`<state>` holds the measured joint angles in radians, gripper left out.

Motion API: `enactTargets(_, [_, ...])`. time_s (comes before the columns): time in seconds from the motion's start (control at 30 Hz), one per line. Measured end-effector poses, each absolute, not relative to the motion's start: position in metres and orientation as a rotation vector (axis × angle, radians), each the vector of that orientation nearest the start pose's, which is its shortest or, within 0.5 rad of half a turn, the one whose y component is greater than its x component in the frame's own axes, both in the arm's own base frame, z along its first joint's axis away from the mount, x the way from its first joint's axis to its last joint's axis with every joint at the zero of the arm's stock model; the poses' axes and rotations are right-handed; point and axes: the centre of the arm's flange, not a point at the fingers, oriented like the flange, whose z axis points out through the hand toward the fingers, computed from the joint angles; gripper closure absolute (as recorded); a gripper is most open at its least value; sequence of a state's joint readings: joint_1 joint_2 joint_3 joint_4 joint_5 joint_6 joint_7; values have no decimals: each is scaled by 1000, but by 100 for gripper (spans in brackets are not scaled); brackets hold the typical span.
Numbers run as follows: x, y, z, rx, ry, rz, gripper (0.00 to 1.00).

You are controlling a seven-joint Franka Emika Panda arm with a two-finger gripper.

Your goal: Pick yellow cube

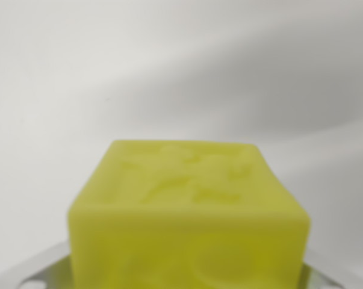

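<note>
The yellow cube [187,211] fills the lower middle of the wrist view, very close to the camera, with a raised relief pattern on its top face. It sits between the two metal fingers of my gripper [187,280]. Only slivers of the fingers [34,277] show, at the bottom left and bottom right corners, and they press against the cube's sides. The gripper is shut on the cube. The cube's underside and the fingertips are hidden.
Behind the cube lies a plain white surface [169,72], blurred, with soft grey shadows running diagonally across it. No other object shows in this view.
</note>
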<state>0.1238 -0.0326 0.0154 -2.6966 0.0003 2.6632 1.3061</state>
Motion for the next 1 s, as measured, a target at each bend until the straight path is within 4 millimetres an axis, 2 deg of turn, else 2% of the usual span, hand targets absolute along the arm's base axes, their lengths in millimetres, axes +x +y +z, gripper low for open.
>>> enactTargets(1.0, [406, 57, 316, -2623, 1732, 1, 100])
